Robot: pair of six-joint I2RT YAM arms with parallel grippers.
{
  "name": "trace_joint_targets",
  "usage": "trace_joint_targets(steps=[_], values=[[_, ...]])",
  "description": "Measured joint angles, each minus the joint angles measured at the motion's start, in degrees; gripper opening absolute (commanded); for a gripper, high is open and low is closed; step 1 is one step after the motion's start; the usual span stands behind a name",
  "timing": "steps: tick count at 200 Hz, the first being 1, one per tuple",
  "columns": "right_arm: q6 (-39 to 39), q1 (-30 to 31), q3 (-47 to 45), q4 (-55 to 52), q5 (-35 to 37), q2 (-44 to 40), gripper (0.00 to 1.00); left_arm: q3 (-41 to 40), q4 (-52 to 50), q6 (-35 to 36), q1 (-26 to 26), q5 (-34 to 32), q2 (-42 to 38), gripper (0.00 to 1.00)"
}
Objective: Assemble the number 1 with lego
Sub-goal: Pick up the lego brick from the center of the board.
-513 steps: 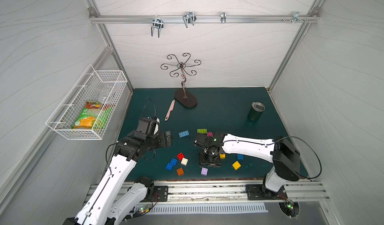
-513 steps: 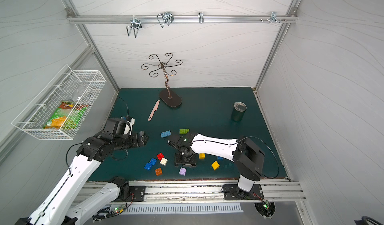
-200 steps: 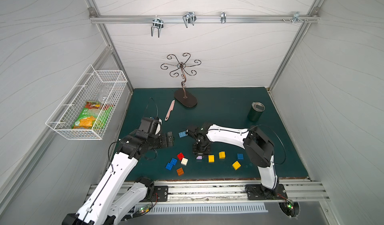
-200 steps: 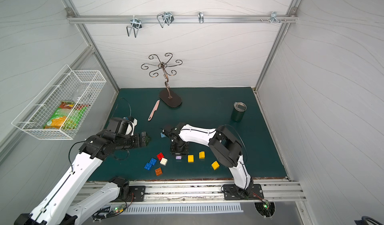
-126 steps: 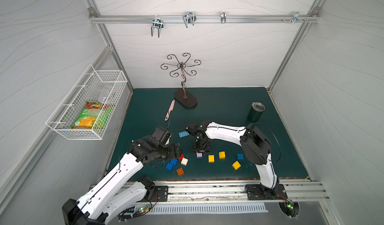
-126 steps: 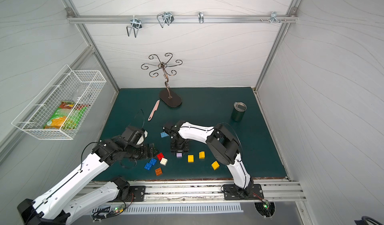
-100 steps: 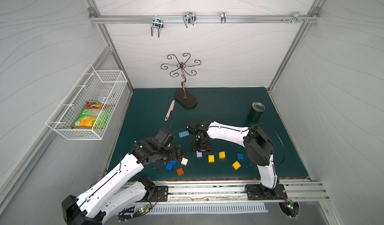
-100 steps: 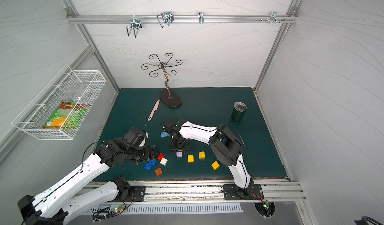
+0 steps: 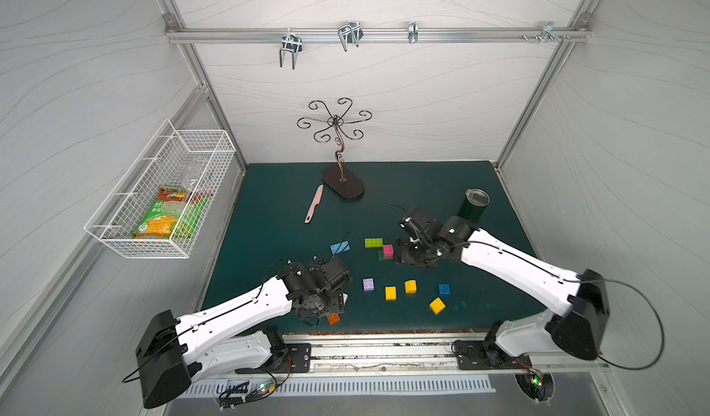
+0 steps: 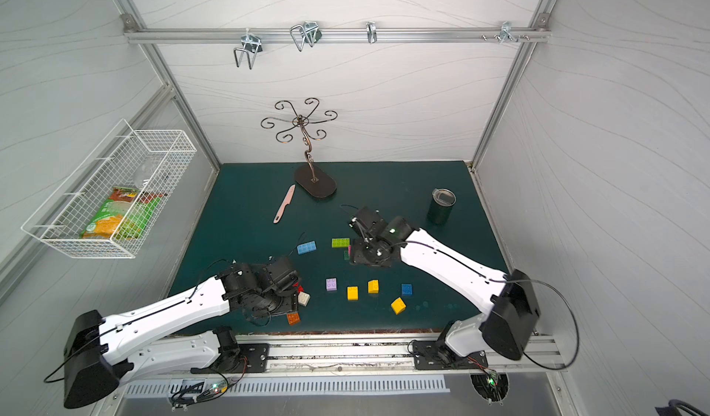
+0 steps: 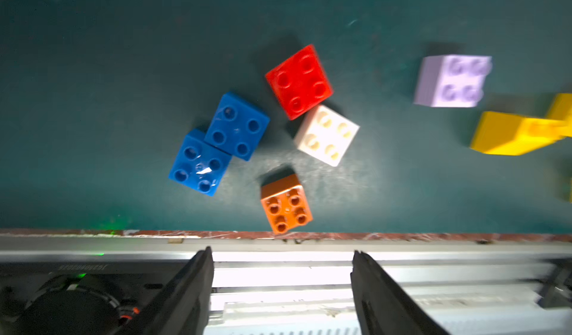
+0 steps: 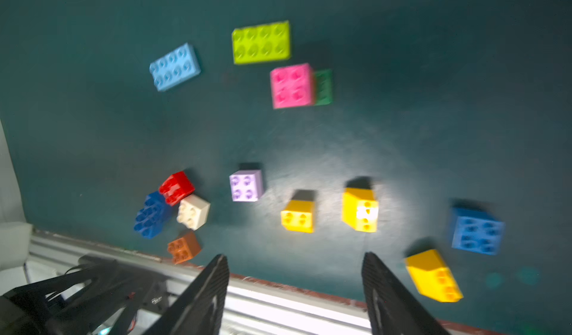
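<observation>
Loose lego lies on the green mat [image 9: 269,241]. My left gripper [image 11: 281,252] hovers open and empty above a near-left cluster: a red brick [image 11: 298,81], two blue bricks [image 11: 236,126], a white one [image 11: 326,135] and an orange one [image 11: 286,206]. My right gripper [image 12: 294,259] is open and empty, raised beside a pink brick [image 9: 388,249] that sits on a dark-green one [image 12: 323,87]. A lilac brick [image 9: 368,284] stands in a row with yellow bricks [image 9: 390,293]. A lime brick [image 9: 373,242] and a light-blue brick [image 9: 340,247] lie further back.
A pink plastic knife [image 9: 314,208] and a metal hook stand [image 9: 343,185] are at the back. A dark tumbler [image 9: 474,206] stands just behind my right arm. Another blue brick [image 9: 444,289] lies near right. The orange brick sits close to the mat's front edge [image 11: 402,235].
My left arm has come forward over the near-left cluster, its jaws narrower. My right gripper opened, left the lilac brick on the mat and drew back to the right.
</observation>
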Motion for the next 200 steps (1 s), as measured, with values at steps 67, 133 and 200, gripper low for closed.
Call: trace_joint_targets(steps=[67,133,200], values=[[-1.4,-6.9,-5.5,5.4,-2.5,-4.5,0.77,-0.9,1.6,-7.4,-1.7,2.2,3.4,0.67],[-4.0,-6.9,-4.1,6.5,-5.5,-0.3,0.76,-2.8,7.7,-9.4,-1.7,6.2,8.8,0.69],[-5.5,-6.9,-3.8,6.7,-6.4,1.1,0.73,-3.3,11.8,-9.2,-1.0,8.1,13.3,0.64]])
